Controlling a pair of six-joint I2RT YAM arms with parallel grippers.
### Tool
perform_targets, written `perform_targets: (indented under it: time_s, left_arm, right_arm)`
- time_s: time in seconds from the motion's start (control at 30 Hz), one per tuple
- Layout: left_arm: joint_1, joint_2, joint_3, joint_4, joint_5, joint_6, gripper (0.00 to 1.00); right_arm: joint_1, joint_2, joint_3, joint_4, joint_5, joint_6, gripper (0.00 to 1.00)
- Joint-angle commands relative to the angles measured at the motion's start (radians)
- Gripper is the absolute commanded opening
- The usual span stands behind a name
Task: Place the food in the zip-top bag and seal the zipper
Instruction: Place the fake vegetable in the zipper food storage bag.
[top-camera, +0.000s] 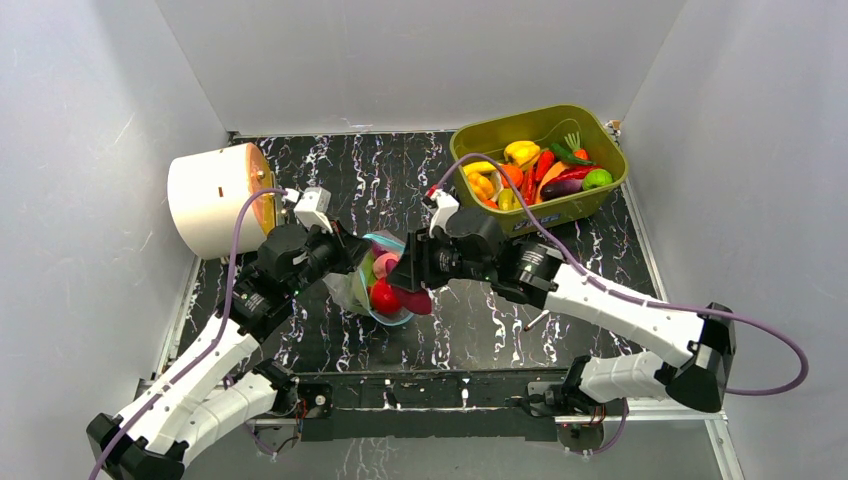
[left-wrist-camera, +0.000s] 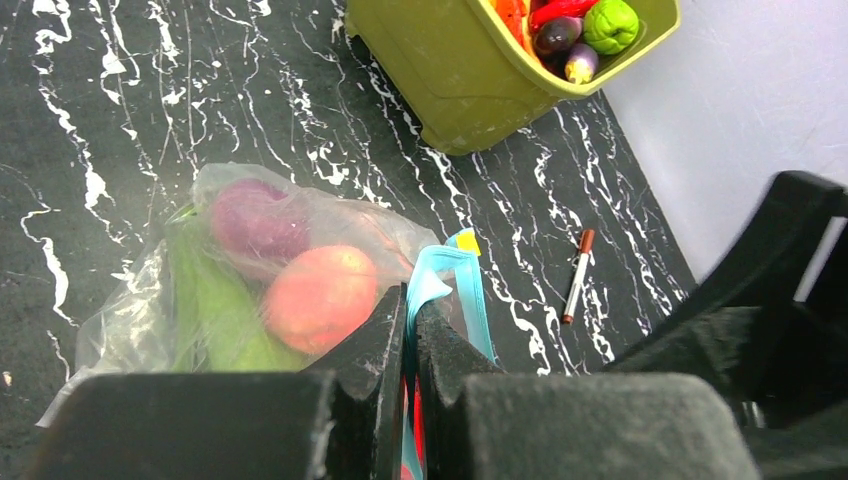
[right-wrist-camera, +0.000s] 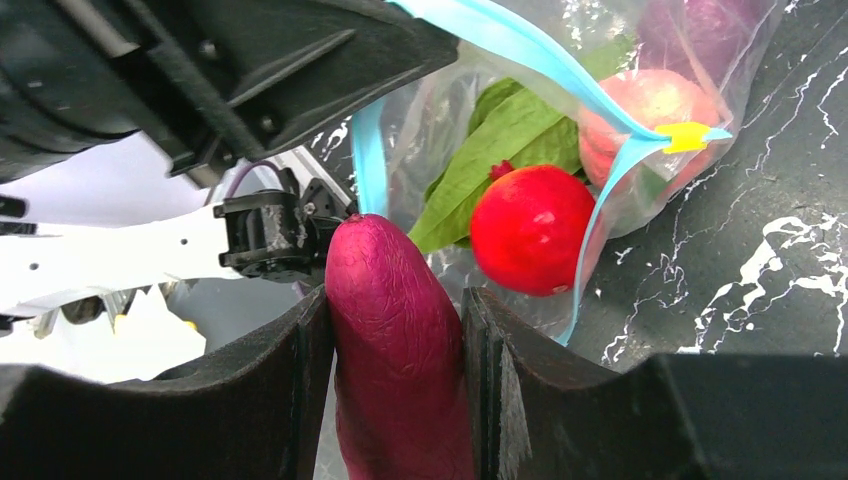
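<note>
**Open bag at mid-table**

Left end effector (left-wrist-camera: 410, 330) pinches the smooth teal zipper (left-wrist-camera: 440, 275) of the crinkly clear zip-top bag (left-wrist-camera: 130, 320) at the centre of the black, white-veined table (left-wrist-camera: 250, 100). Right end effector (right-wrist-camera: 398, 312) grips a wrinkled, oblong magenta toy (right-wrist-camera: 385, 255) at the bag's mouth. Plain white walls (top-camera: 420, 60).

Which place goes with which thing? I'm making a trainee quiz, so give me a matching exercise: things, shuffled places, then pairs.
1. magenta oblong toy sweet potato
2. light-blue zip strip
3. round red toy fruit
4. thin red-and-white pen

A. on the black marbled table
B. held in the right gripper
C. at the mouth of the clear plastic bag
D. pinched by the left gripper

Pairs: 1-B, 2-D, 3-C, 4-A
</note>
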Motion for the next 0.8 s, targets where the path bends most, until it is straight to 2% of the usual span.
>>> perform_targets:
  time_s: [0.0,0.53,0.77]
  left_arm:
    - [0.004,-0.025,0.006,0.061,0.042,-0.029,0.0]
    - [0.004,-0.037,-0.003,0.074,0.083,-0.066,0.0]
    - [0.003,-0.04,-0.013,0.082,0.091,-0.079,0.0]
  right_arm:
    - [0.006,0.041,0.021,0.076,0.024,0.001,0.38]
    - [0.019,0.173,0.051,0.12,0.107,0.02,0.45]
    - [0.019,0.205,0.066,0.141,0.114,0.023,0.52]
